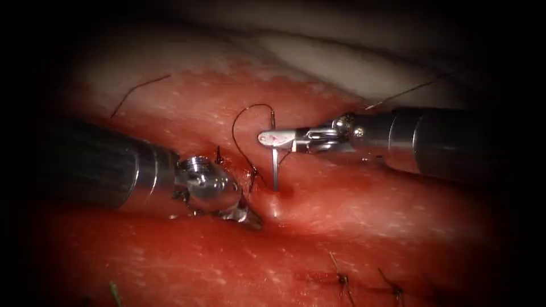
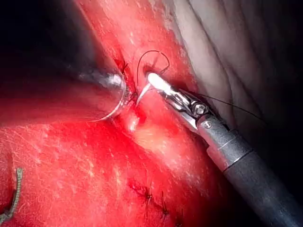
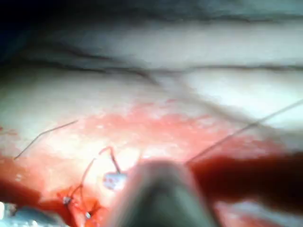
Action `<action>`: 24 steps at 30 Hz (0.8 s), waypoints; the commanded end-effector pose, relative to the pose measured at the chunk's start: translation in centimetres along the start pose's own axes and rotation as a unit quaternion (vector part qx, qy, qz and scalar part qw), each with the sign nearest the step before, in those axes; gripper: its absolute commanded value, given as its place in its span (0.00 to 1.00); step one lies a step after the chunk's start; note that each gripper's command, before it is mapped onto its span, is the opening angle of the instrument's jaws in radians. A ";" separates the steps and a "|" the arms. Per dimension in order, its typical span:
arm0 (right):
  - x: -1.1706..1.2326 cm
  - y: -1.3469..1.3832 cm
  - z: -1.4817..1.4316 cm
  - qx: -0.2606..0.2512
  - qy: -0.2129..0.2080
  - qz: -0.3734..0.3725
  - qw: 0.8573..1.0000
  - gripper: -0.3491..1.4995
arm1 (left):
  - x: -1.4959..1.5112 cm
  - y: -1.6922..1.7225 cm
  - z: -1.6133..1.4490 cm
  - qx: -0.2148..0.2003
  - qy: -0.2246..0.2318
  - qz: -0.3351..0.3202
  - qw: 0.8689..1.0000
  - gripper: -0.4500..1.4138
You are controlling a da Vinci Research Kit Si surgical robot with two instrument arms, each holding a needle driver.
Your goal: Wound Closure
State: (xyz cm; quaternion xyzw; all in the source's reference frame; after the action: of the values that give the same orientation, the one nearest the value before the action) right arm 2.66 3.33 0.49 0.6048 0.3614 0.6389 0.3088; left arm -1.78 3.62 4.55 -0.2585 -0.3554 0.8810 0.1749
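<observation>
Around your tools lay red, wet tissue [image 1: 352, 227], paler at its far edge.

Endoscope view: your right tool [image 1: 267, 138] was clamped on the needle [image 1: 275, 165] near its thread end. The needle stood almost upright, its lower end sunk in the tissue at the cut [image 1: 273, 202]. The thread [image 1: 242, 122] looped from the needle's top round to a knot just left of the needle. Your left tool [image 1: 244, 215] pressed into the tissue just left of the needle; I could not tell whether its jaws were parted. Finished stitches [image 1: 343, 278] sat well apart from the needle, nearer the camera.

Left wrist view: your right tool [image 2: 156, 82] gripped the needle [image 2: 142, 94], the thread [image 2: 151, 59] arching above it. Your left tool [image 2: 113, 92] lay close beside the needle.

Right wrist view: your right tool's [image 3: 113, 179] tip showed, blurred, beside the thread [image 3: 90, 168] loop.
</observation>
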 end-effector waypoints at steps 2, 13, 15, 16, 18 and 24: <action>0.03 -0.03 0.09 0.002 -0.001 0.007 1.000 0.00 | -0.01 0.00 0.09 -0.001 0.000 0.000 1.000 0.10; 0.06 -0.07 0.10 0.009 0.023 0.020 1.000 0.00 | -0.01 0.00 0.09 -0.001 0.000 0.000 1.000 0.09; 0.14 -0.08 0.11 0.046 0.056 -0.027 0.997 0.44 | -0.01 0.00 0.08 -0.001 0.000 0.000 1.000 0.10; 0.16 -0.08 0.11 0.051 0.058 -0.045 0.996 0.64 | 0.00 0.00 0.07 0.000 0.001 0.000 1.000 0.10; 0.19 -0.08 0.11 0.050 0.067 -0.093 0.992 0.82 | 0.02 0.01 0.03 0.004 0.004 -0.001 1.000 0.10; 0.21 -0.07 0.07 0.034 0.074 -0.221 0.972 0.89 | 0.20 0.14 -0.23 0.028 0.036 0.039 0.998 0.21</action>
State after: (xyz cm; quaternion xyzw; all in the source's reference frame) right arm 2.64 3.52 0.53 0.4669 0.5299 0.5848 0.3990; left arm -1.79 3.81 4.15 -0.3063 -0.3061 0.8871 0.1598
